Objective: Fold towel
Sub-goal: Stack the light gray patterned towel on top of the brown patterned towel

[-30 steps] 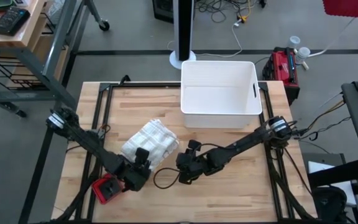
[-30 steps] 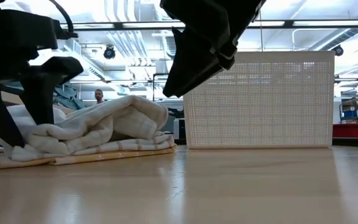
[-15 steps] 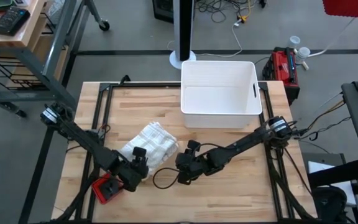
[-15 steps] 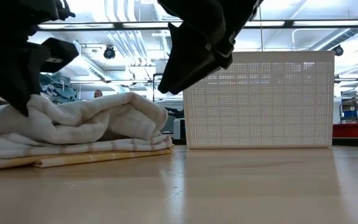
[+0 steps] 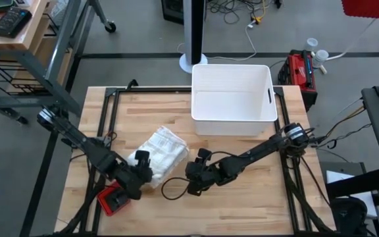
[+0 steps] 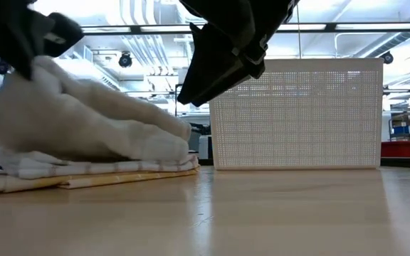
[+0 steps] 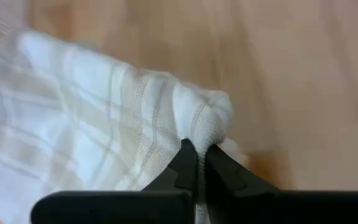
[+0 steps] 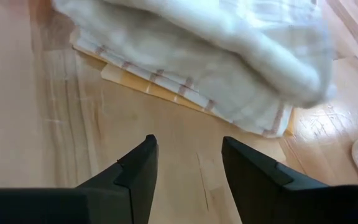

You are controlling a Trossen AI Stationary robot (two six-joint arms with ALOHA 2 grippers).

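The white towel (image 5: 160, 148) with pale stripes lies bunched in layers on the wooden table, left of centre. My left gripper (image 5: 141, 160) is at its near-left edge, shut on a raised part of the cloth (image 6: 41, 85); the lower layers (image 6: 91, 174) lie flat on the table. My right gripper (image 5: 191, 176) hovers open just right of the towel, above the table. In the right wrist view its fingers (image 8: 185, 146) point at the towel's edge (image 8: 185, 81) with nothing between them. My left gripper pinches a bunched fold of the towel (image 7: 199, 124) between its two fingers; several layers seem gathered there. The fingers (image 7: 188, 163) come slanting down from the table's left far side. The held part is lifted above the lower layers and slopes down to the rest of the towel, which lies on the table.
A white bin (image 5: 232, 99) stands at the table's far side, right of centre; in the low view its perforated wall (image 6: 297, 114) stands behind the towel. A red object (image 5: 114, 199) lies near the left front corner. A dark cable loop (image 5: 172, 187) lies near the right gripper.
My left gripper has shut on the towel's near-left part and gone up. The cloth it holds has risen off the pile, while the lower layers have stayed flat. My right gripper has kept still.
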